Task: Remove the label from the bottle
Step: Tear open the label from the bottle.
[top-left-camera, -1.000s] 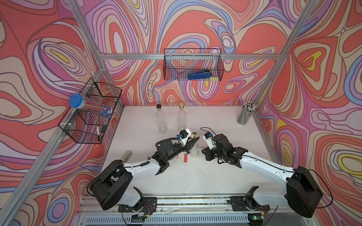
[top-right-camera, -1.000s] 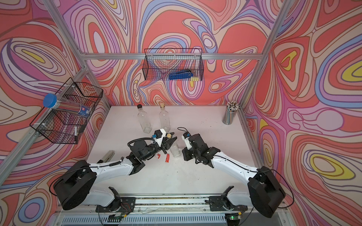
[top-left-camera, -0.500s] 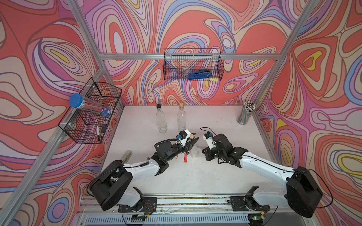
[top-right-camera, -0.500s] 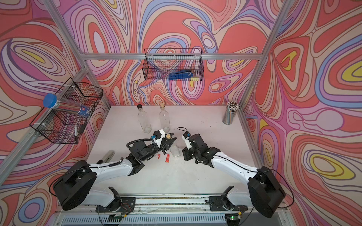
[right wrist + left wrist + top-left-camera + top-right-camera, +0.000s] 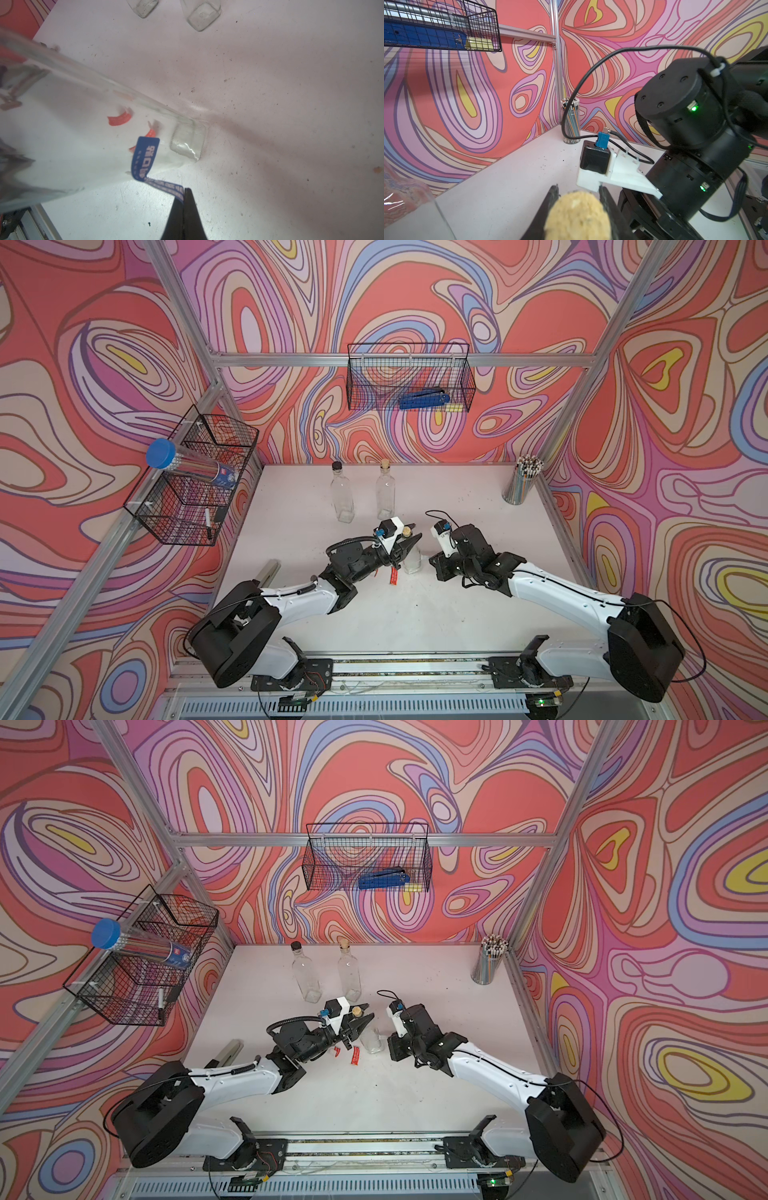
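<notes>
A clear glass bottle (image 5: 412, 562) with a cork (image 5: 405, 531) stands at mid-table, leaning a little. My left gripper (image 5: 578, 189) is shut on its neck just under the cork (image 5: 577, 216), also seen in a top view (image 5: 356, 1020). In the right wrist view my right gripper (image 5: 184, 190) is shut on the free end of a blue label (image 5: 145, 158). That label is half peeled, with its other end still stuck on the bottle (image 5: 83, 145). In both top views the right fingertips show beside the bottle.
Red label scraps (image 5: 392, 577) (image 5: 336, 1051) lie on the table beside the bottle. Two more clear bottles (image 5: 343, 497) (image 5: 385, 491) stand behind. A pencil cup (image 5: 519, 485) stands at the back right, and a metal bar (image 5: 266, 572) lies at the left edge. Wire baskets (image 5: 409, 381) (image 5: 195, 477) hang on the walls.
</notes>
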